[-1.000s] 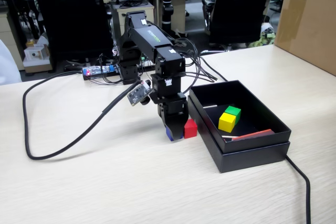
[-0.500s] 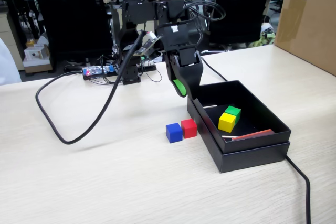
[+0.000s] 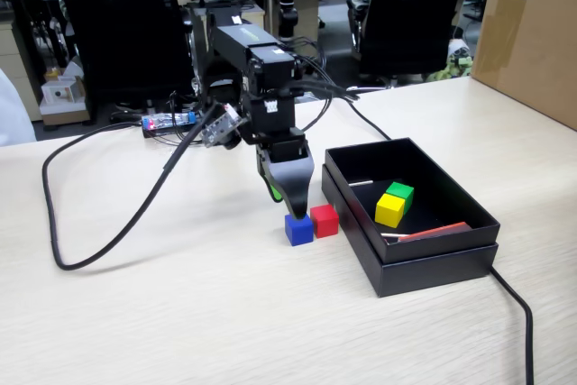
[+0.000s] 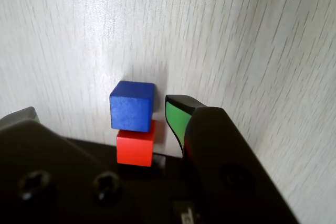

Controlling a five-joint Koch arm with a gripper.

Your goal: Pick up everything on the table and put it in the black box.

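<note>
A blue cube [image 3: 298, 229] and a red cube [image 3: 325, 220] sit touching on the beige table [image 3: 180, 313], just left of the black box [image 3: 433, 268]. A yellow cube [image 3: 389, 210] and a green cube [image 3: 398, 194] lie inside the box. My gripper [image 3: 287, 206] hangs just above and behind the blue cube, pointing down. In the wrist view the gripper [image 4: 100, 109] is open. The blue cube [image 4: 132, 106] and the red cube [image 4: 136, 148] lie between the jaws, close to the green-padded finger [image 4: 177, 116].
The box also holds an orange-red strip [image 3: 437, 232] and a thin white stick [image 3: 362, 183]. A black cable [image 3: 81, 259] loops across the left of the table and another [image 3: 518, 313] runs off at front right. A brown cardboard box [image 3: 532, 33] stands at the back right.
</note>
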